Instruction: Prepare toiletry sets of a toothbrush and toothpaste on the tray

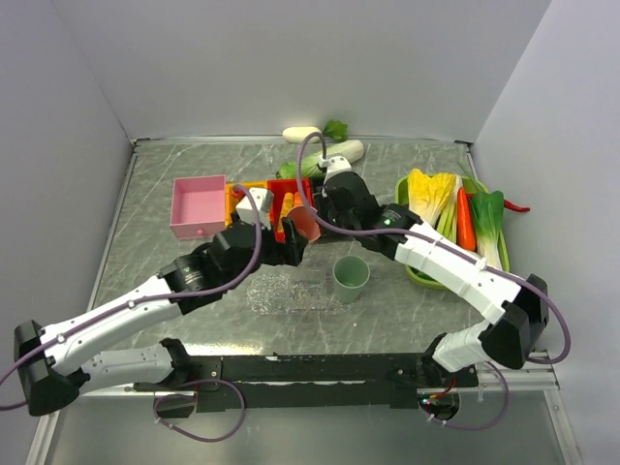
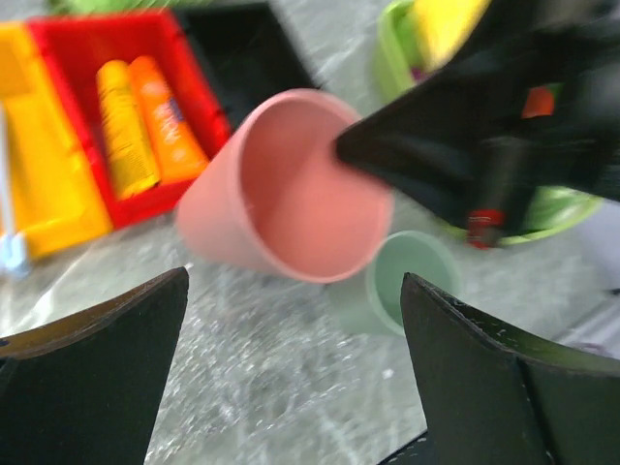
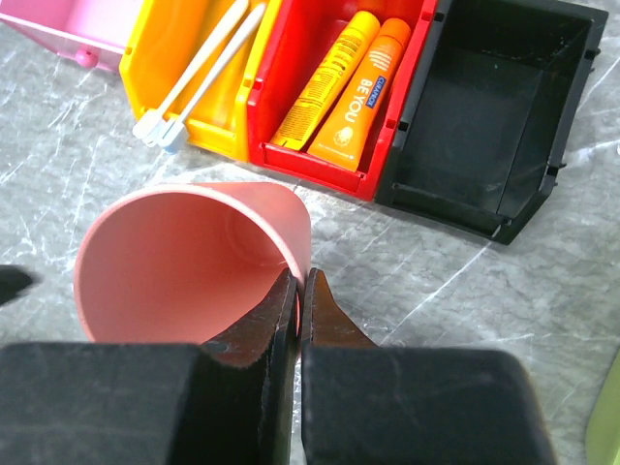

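Pink cup [image 3: 184, 262] hangs tilted, rim pinched by closed right fingers [image 3: 276, 315], left fingers [image 2: 97, 358] spread wide; so thin a hold may slip, toothbrushes [image 3: 199, 63] and toothpaste [image 3: 354, 92] lying in bins [image 3: 310, 165], off the tray [image 1: 286, 291].

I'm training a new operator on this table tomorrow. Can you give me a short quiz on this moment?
1. True or false: the right gripper is shut on the rim of the pink cup.
2. Which bin do the two toothpaste tubes lie in? A yellow, B red, C black.
3. Fill in: the jaws of the left gripper stand ___.

Key:
1. True.
2. B, the red bin.
3. Open, with nothing between them.
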`<state>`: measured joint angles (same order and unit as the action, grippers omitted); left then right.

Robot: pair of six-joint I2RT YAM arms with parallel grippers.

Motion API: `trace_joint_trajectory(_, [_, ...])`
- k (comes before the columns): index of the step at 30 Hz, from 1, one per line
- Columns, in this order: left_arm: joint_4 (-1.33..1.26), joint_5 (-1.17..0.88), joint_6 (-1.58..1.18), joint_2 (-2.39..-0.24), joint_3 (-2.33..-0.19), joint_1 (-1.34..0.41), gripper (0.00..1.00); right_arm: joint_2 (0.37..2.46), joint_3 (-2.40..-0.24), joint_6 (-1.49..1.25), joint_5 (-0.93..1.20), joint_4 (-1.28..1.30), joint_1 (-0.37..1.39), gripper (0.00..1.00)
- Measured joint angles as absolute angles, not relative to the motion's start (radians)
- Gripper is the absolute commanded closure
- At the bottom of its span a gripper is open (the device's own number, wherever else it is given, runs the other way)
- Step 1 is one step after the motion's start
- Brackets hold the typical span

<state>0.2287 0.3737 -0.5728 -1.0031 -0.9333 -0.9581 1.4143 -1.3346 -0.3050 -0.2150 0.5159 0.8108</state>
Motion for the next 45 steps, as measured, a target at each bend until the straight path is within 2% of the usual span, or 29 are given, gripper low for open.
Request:
trace_joint_trajectory(10, [0.372, 0.625, -0.627, -1.119, -1.058, -1.018, 0.12, 1.283, -1.229, -0.345, -0.27, 0.464, 0.839, 1.0])
trace_joint_trajectory(24, [0.381, 0.657, -0.63, -1.201, -1.097, -1.018, 0.26, 1.247, -1.164, -0.369, -0.324, 0.457, 0.862, 1.0])
trace_joint_trajectory(29, [0.383, 0.654, -0.631, -1.236, -1.123, -1.018, 0.41, 1.233, -1.151, -0.37, -0.33, 0.455, 0.87, 1.0])
trace_joint_trajectory(30, [0.384, 0.653, -0.631, -1.243, -1.13, -1.019, 0.46, 1.227, -1.147, -0.37, -0.331, 0.454, 0.871, 1.0])
trace_joint_trajectory(31, [0.383, 0.652, -0.632, -1.249, -1.136, -1.019, 0.56, 1.222, -1.143, -0.371, -0.332, 0.451, 0.873, 1.0])
trace_joint_trajectory(34, [0.382, 0.646, -0.633, -1.26, -1.146, -1.019, 0.67, 1.218, -1.139, -0.371, -0.333, 0.447, 0.876, 1.0])
trace_joint_trajectory(45, [0.403, 0.614, -0.625, -1.289, -1.179, -1.023, 0.98, 1.218, -1.137, -0.372, -0.355, 0.441, 0.886, 1.0])
